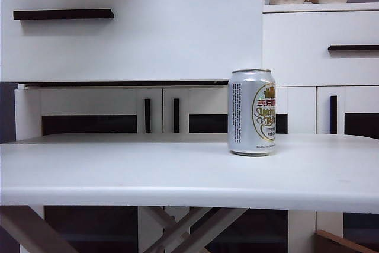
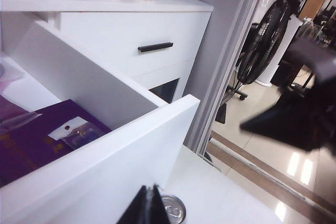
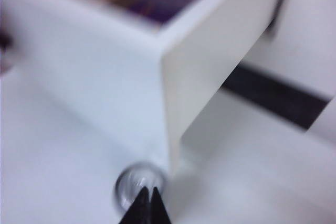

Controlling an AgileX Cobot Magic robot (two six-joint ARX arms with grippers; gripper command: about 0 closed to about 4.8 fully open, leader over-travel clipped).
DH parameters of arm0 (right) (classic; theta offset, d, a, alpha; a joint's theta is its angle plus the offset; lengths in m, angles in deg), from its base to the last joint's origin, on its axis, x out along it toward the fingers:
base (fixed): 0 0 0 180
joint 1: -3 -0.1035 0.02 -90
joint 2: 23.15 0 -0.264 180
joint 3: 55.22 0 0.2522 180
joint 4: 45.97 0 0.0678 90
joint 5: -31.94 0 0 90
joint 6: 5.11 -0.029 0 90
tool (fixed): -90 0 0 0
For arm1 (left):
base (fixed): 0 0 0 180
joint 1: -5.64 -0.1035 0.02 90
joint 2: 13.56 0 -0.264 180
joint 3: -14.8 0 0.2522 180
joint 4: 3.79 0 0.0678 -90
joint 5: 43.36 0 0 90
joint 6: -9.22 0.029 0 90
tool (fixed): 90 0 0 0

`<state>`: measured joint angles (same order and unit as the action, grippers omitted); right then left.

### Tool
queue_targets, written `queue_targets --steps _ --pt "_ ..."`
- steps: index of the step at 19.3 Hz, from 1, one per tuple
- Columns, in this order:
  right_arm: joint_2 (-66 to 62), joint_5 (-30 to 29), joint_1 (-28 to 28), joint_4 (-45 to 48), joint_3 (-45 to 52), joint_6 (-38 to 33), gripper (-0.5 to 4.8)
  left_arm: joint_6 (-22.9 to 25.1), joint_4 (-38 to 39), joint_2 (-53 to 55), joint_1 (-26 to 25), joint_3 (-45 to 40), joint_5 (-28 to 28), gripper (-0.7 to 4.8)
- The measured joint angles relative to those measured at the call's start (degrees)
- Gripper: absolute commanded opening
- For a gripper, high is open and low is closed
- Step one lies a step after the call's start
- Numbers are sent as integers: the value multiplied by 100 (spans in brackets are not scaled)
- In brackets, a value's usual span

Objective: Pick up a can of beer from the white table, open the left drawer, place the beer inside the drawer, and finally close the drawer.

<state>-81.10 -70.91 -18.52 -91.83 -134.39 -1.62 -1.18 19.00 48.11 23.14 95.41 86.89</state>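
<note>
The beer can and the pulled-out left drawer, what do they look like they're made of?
The beer can: likely aluminium, with a brushed silver sheen and a printed label. The left drawer: probably painted or laminated board, smooth matt white, with a flat dark bar handle, material unclear.

Can of beer (image 1: pixel 252 112): red Chinese characters, gold script, illegible.

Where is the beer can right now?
The can stands upright on the white table, right of centre in the exterior view, in front of the open left drawer; both shut grippers, left and right, hover above it.
</note>
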Motion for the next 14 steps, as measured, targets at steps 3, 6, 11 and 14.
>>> queue_targets --steps 3,6,11,14 --pt "107 -68 0 31 321 0 -5 50 55 -11 2 9 -2 -6" --pt "339 -96 0 431 748 0 -5 125 192 -33 2 11 -92 -6" --pt "627 -382 -2 1158 1565 -24 -5 859 756 -31 802 11 -949 -6" --pt "776 -590 0 1532 1906 -24 -5 942 793 -28 1167 11 -1471 -6"
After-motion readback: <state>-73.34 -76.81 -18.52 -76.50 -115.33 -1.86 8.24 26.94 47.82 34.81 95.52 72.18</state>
